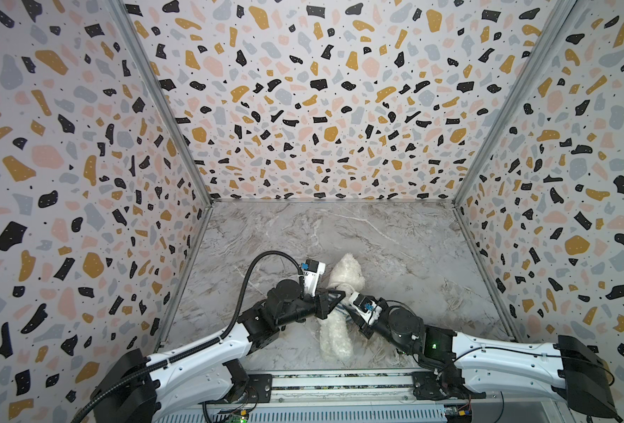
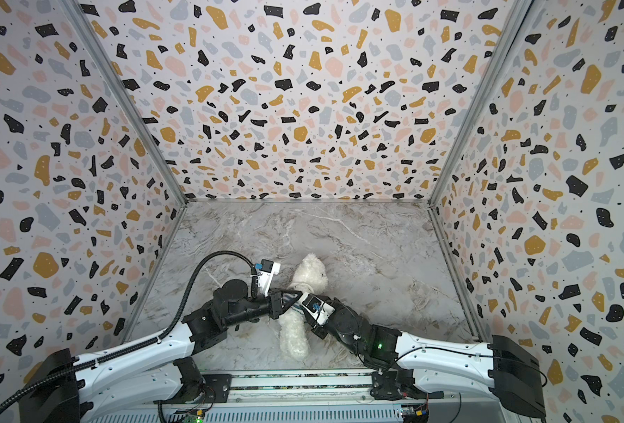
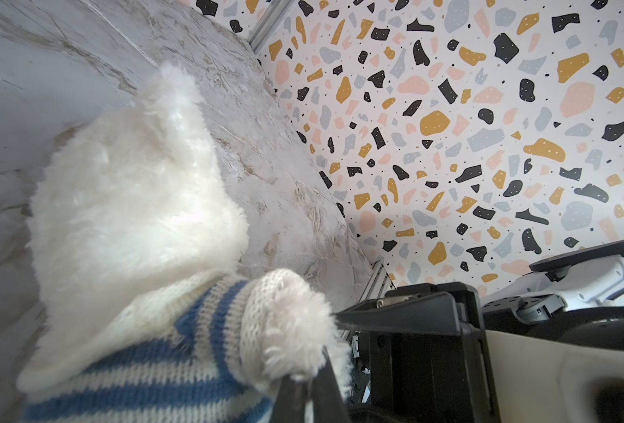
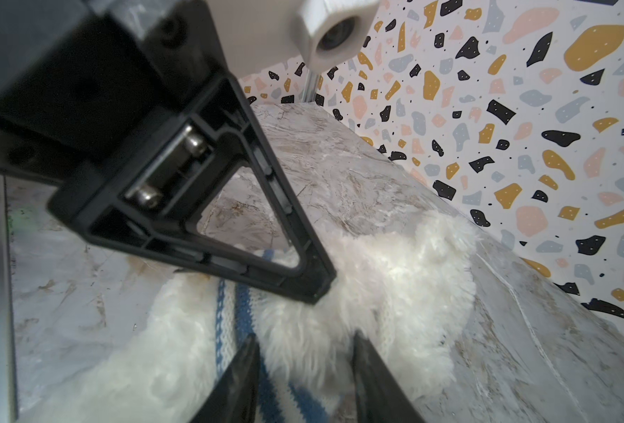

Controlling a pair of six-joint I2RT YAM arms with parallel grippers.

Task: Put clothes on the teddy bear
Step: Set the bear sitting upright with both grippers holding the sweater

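Toward six o'clock on the tabletop (image 1: 394, 238) lies the teddy bear (image 1: 343, 278) in its striped sweater (image 3: 149, 381). Left pincer (image 3: 308, 373) clamps a paw (image 3: 295, 329), right pincer (image 4: 305, 333) gapes empty; tugging may slip the fur free.

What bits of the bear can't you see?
Bear: face too small in both top views; left wrist view shows only fur, no eyes.
Shirt: in both top views, mostly covered by the left gripper and right gripper.
Legs: missing from the left wrist view, cut off in the right.

Fluffy white teddy bear (image 1: 347, 274), lying on marble table (image 1: 413, 249), striped shirt (image 3: 149, 370) on, perhaps face-down
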